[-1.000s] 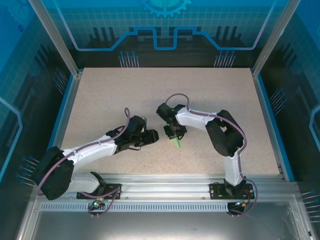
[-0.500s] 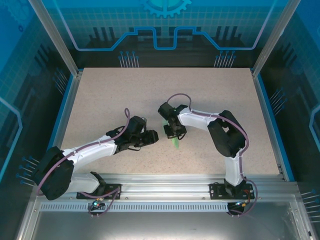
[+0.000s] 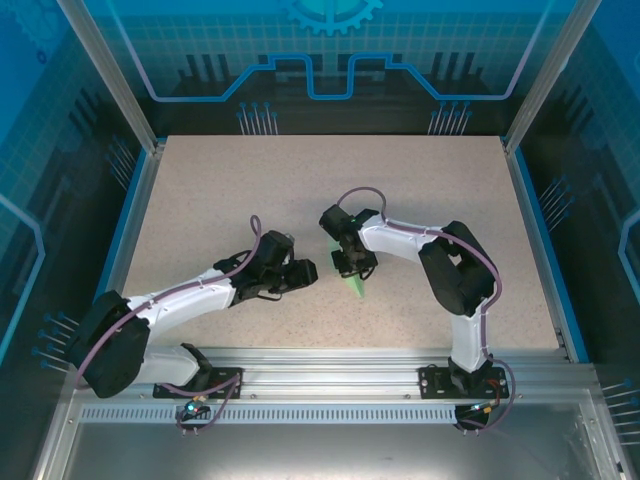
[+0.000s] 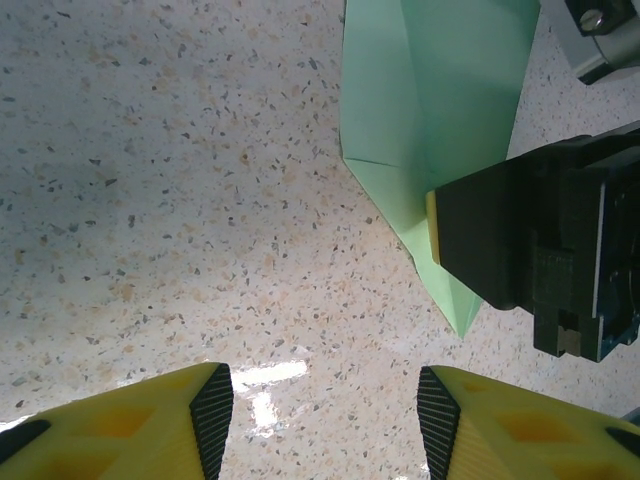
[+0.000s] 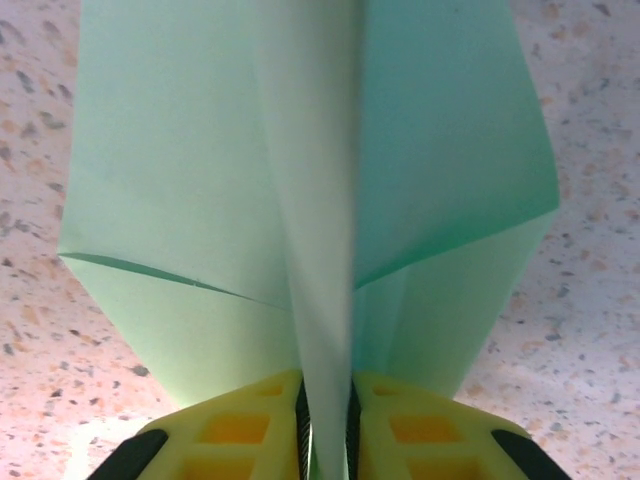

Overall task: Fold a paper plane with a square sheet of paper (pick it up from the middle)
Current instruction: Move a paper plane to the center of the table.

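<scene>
Where the right gripper (image 3: pixel 351 267) stands near the middle of the speckled table (image 3: pixel 250 190), its yellow fingers (image 5: pixel 240 422) are clenched on the raised centre fold of the paper plane (image 5: pixel 170 200). The pale green wings spread to either side of that fold and rest on the table surface, with a slanted crease showing on each wing.

In the top view the gripper body covers most of the plane; a narrow green tip (image 3: pixel 354 288) projects from under it toward the near edge.

The left gripper (image 3: pixel 301 272) lies just beside the plane, on its left side, apart from it. Its fingers (image 4: pixel 205 405) are spread wide with bare table between them and nothing held. From the left wrist camera the plane (image 4: pixel 430 110) lies ahead, and the black body of the right gripper (image 4: pixel 530 245) overlaps its right edge near the pointed end.

A purple cable (image 3: pixel 356 192) loops above the right arm. An aluminium rail (image 3: pixel 330 362) runs along the near edge of the table, and blue printed panels (image 3: pixel 60 150) enclose the other three sides.
</scene>
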Available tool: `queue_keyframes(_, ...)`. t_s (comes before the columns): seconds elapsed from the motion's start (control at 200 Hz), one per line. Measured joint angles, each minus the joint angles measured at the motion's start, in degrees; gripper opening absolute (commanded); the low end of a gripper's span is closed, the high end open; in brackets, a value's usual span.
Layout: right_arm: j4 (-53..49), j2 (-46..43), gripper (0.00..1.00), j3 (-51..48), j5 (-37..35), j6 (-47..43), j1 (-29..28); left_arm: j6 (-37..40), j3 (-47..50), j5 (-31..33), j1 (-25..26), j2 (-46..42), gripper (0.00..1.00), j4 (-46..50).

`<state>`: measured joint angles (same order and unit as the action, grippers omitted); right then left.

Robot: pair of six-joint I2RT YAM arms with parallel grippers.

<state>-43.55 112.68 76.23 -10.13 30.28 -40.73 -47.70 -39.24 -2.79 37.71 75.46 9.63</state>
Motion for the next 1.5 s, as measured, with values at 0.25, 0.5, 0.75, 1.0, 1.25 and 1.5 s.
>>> queue_keyframes(0.25,-0.4,0.8,0.02,0.3,0.0,-0.3,0.0,0.0,-0.6,0.0,0.0,0.6,0.56,0.2)
queue_keyframes(0.5,0.1,0.7,0.00,-0.1,0.9,-0.1,0.4,0.0,-0.6,0.0,0.0,0.7,0.56,0.4)
queue_keyframes(0.75,0.7,-0.2,0.00,-0.4,1.4,0.3,0.6,0.0,-0.6,0.0,0.1,1.0,0.56,0.5)
queue_keyframes(1.0,2.7,-1.8,0.00,-0.6,0.5,1.0,1.7,0.0,-0.6,0.0,0.1,1.0,0.56,0.5)
queue_keyframes(1.25,3.7,1.7,0.00,1.5,0.0,1.9,5.0,0.0,-0.6,0.0,0.1,1.0,0.56,0.5)
queue_keyframes(1.5,3.3,3.0,0.12,3.5,0.1,2.9,5.0,0.0,-0.6,0.0,0.1,1.0,0.56,0.5)
